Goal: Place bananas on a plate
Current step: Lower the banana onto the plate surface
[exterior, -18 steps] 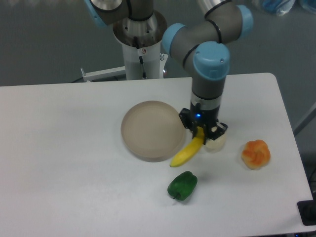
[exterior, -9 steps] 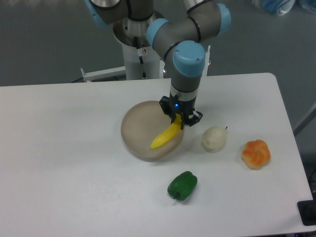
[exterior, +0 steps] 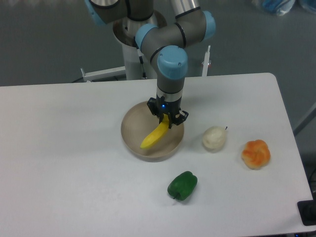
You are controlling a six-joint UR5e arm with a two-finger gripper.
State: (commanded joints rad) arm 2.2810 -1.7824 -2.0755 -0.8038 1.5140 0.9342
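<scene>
The fingers of the gripper are clenched on the upper end of the bananas, a single bright yellow curved fruit. The gripper points straight down from the arm's wrist, and a small blue light shows on its body just above the fingers. The banana slants down and to the left from the grasp, its free tip over the inner floor of the plate. Whether that tip touches the plate or hangs just above it cannot be told from this view.

The plate is a round, shallow, beige dish with a low rim. It sits on the white worktop near the middle, somewhat closer to the far edge than to the near edge. The gripper stands over the plate's right half.

To the right of the plate, apart from it, lies a whitish lumpy ball with a short dark stem at its upper right. Farther right, towards the right edge of the worktop, lies an orange lumpy fruit. A green bell pepper lies nearer the front edge, below the plate and clear of it.

The arm is grey with light blue joint caps and rises from a white pedestal behind the far edge. A small red mark shows on the pedestal, too small to read. No other lettering or brand can be made out.
</scene>
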